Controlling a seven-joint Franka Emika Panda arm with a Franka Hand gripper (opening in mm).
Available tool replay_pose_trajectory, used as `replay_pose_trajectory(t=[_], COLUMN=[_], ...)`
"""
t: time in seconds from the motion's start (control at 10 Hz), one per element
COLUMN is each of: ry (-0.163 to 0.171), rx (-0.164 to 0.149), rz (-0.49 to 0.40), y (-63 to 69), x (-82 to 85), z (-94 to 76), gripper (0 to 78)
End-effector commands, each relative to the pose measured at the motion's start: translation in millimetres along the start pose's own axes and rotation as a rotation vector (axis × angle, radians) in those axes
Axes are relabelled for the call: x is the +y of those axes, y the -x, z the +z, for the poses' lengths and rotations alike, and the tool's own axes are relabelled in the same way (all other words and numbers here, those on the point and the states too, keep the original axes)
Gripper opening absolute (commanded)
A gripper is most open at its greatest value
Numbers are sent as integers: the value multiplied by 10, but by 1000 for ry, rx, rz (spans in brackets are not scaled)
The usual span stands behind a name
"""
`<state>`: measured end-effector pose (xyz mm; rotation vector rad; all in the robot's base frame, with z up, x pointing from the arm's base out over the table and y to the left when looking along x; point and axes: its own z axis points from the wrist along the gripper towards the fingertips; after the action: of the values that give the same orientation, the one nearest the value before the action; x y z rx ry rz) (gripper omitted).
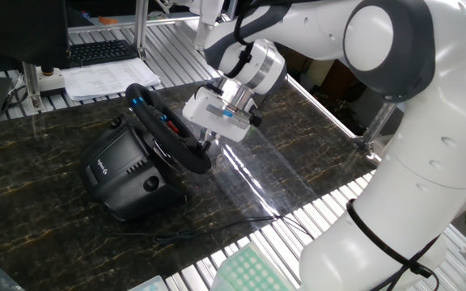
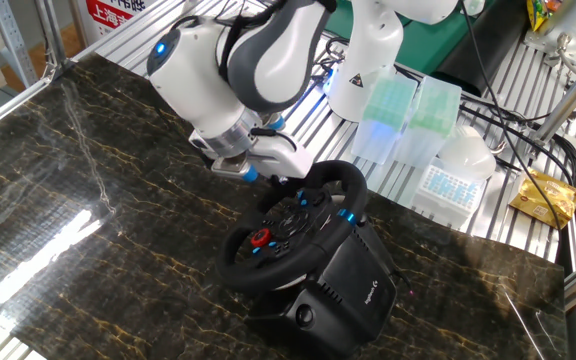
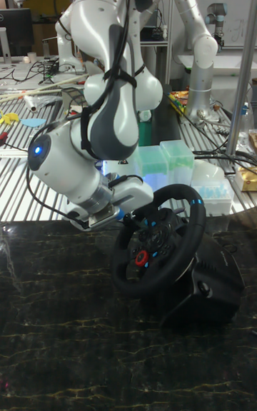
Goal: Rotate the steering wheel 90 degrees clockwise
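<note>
The steering wheel (image 1: 171,136) is black and round, with a red mark and small blue marks on its hub, and it stands tilted on its bulky black housing (image 1: 124,171). It also shows in the other fixed view as the steering wheel (image 2: 293,228), and in the tall view as the steering wheel (image 3: 158,245). A blue strip on the rim sits at the upper right. My gripper (image 1: 209,143) hangs close beside the rim's far side, fingers pointing down at it. The rim and the hand hide the fingertips, so their gap does not show. My gripper (image 2: 276,180) and gripper (image 3: 133,215) sit right behind the rim.
The wheel stands on a dark marble-patterned table (image 2: 88,200). A thin cable (image 1: 217,226) runs across the table in front of the housing. Green and white plastic racks (image 2: 408,110) stand behind the table. A keyboard and papers (image 1: 103,65) lie at the far side.
</note>
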<state>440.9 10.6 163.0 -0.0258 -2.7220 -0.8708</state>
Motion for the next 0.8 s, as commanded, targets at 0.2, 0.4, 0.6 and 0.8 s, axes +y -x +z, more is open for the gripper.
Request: replay_pose_trajectory(t=[0.2, 0.4, 0.6, 0.8], ry=[29, 31, 37, 45], rx=[0, 0, 1, 0], rz=[3, 9, 19, 23], y=[-29, -31, -45, -52], x=[15, 55, 115, 179], z=[21, 37, 62, 71], gripper=[0, 0, 0, 0])
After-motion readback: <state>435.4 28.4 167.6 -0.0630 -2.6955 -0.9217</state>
